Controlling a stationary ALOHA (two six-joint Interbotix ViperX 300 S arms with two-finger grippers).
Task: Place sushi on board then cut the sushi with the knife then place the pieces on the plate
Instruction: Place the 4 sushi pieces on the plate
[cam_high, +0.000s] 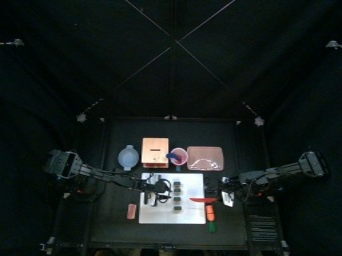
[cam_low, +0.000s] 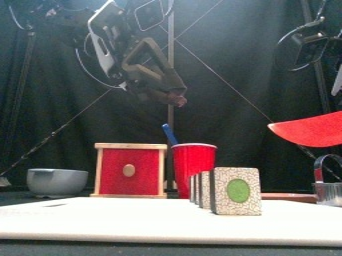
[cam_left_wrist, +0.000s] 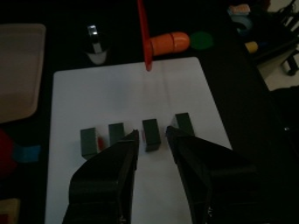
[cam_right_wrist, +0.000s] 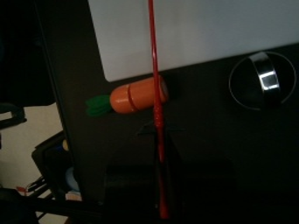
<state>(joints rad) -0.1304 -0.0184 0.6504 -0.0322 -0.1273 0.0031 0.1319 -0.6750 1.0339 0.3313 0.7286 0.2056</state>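
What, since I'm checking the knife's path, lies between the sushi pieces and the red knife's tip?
Nothing but bare white cutting board; the left wrist view shows that stretch empty between the row of sushi pieces and the red knife.

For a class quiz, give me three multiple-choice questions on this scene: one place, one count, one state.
1. Where is the toy carrot? A on the white board B on the table beside it C on the floor
2. How many sushi pieces are on the board? A two B four C six
3. The left end effector is A open above the pieces B shut on a piece C shut on the carrot
Answers: B, it lies past the board's edge; B, four stand in a row; A, its jaws stand apart, gripping nothing.
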